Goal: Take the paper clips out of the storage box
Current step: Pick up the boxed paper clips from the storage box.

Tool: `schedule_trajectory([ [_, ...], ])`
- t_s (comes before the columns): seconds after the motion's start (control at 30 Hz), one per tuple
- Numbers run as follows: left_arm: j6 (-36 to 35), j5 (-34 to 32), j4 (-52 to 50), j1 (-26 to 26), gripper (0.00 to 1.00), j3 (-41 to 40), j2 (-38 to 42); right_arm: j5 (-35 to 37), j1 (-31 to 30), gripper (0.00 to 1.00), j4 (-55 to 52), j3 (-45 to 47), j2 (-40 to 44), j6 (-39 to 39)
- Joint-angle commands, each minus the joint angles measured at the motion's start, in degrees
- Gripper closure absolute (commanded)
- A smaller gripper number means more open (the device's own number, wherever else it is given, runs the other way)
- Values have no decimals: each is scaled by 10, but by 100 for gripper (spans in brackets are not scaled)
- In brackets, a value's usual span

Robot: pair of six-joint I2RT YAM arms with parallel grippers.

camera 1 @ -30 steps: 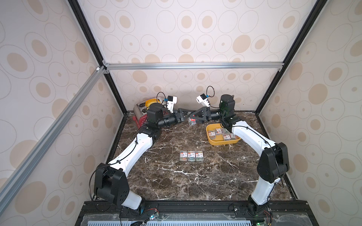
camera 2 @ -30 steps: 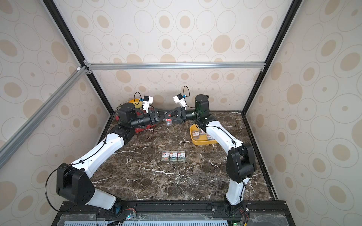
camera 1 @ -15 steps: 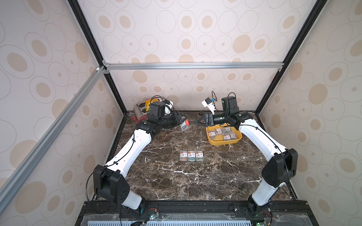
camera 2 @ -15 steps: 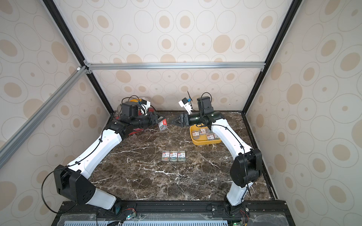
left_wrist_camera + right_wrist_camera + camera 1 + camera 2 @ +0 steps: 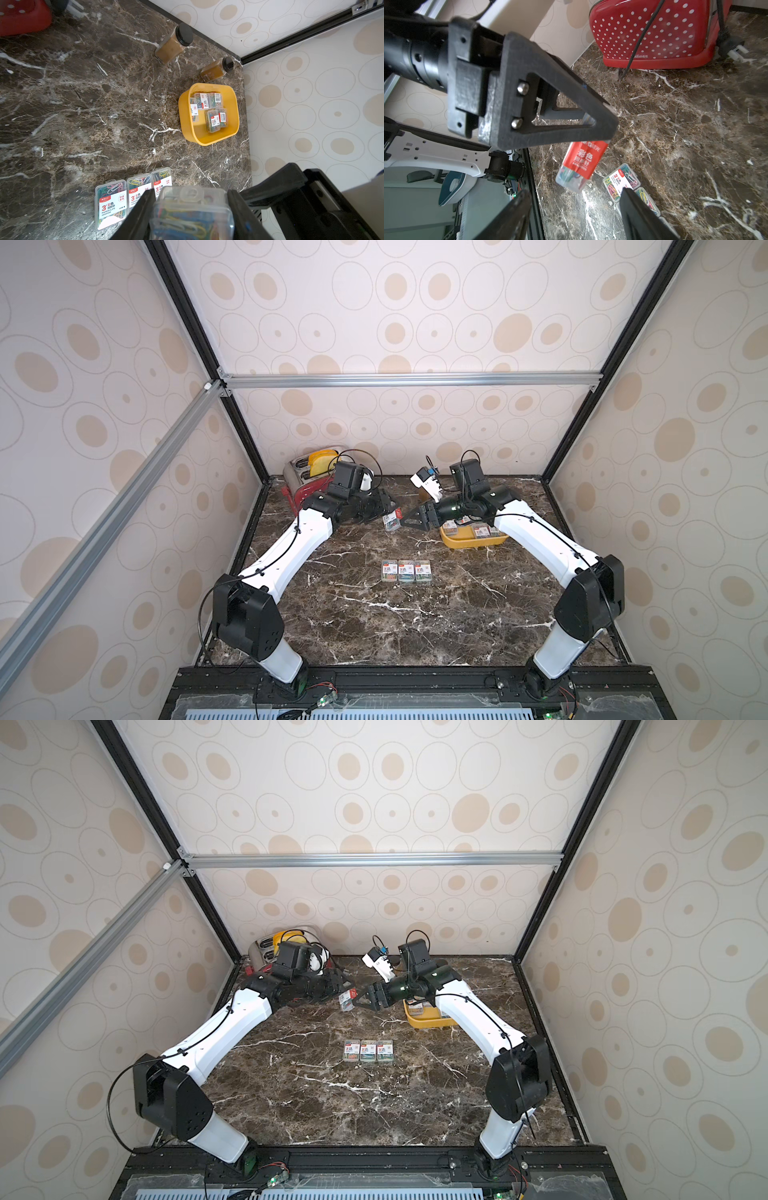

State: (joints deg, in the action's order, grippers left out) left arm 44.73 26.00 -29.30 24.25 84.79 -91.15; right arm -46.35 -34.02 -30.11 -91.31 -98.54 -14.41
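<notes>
The left hand (image 5: 386, 513) is clamped on one case of paper clips (image 5: 392, 523). The case is a small clear rectangular plastic box with rounded edges, full of multicoloured wire clips and wrapped in a red-and-white label. It hangs tilted from the black fingers above the worktop (image 5: 374, 614), a glossy dark brown marble slab with white veins.

Facing it, the right hand (image 5: 409, 521) is empty. Its two black triangular fingers are spread apart, with the tips near the held case but not touching it.

Just behind the right hand, partly under its wrist, sits the storage box (image 5: 459, 542). It is a shallow yellow plastic tray with rounded corners and smooth walls. Several more cases (image 5: 215, 119) lie inside it, some overlapping. The right arm hides part of the box in both top views.

Below and between the two hands, a row of three cases (image 5: 406, 571) lies flat on the worktop, side by side with labels up.

Behind the left hand stands a red toaster (image 5: 654, 31) with white dots and a black cable draped across it. Beyond the storage box, well away from the left hand, two square brown bottles (image 5: 173, 44) with round black caps stand near the back wall.
</notes>
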Motion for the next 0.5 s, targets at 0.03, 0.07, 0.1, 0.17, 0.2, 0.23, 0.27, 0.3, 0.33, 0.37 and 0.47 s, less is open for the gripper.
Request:
schedule_trajectory([
  [0.03,-15,-5,-1,8,80,29,4,2,-7,29,-1,-10,-24,8],
  [0.07,-15,-5,-1,10,80,29,5,3,-8,29,-2,-9,-28,7],
  [0.1,-14,-5,-1,12,80,29,6,2,-8,30,-1,-8,-30,8],
  [0.17,-15,-5,-1,13,80,28,7,1,-8,31,3,-4,-32,7],
  [0.2,-15,-3,0,14,80,26,8,0,-8,32,4,-4,-34,6],
  [0.23,-14,-2,2,15,79,25,8,-2,-8,33,5,-5,-36,4],
  [0.27,-15,-1,2,17,79,24,9,-3,-8,34,9,-5,-37,2],
  [0.3,-16,-1,3,18,79,23,10,-4,-9,35,10,-6,-38,0],
  [0.33,-15,0,3,20,79,23,10,-5,-10,36,10,-7,-39,-1],
  [0.37,-15,0,3,20,79,20,11,-5,-10,37,11,-10,-40,-1],
  [0.47,-15,2,6,23,79,13,12,-7,-12,44,13,-14,-43,-5],
])
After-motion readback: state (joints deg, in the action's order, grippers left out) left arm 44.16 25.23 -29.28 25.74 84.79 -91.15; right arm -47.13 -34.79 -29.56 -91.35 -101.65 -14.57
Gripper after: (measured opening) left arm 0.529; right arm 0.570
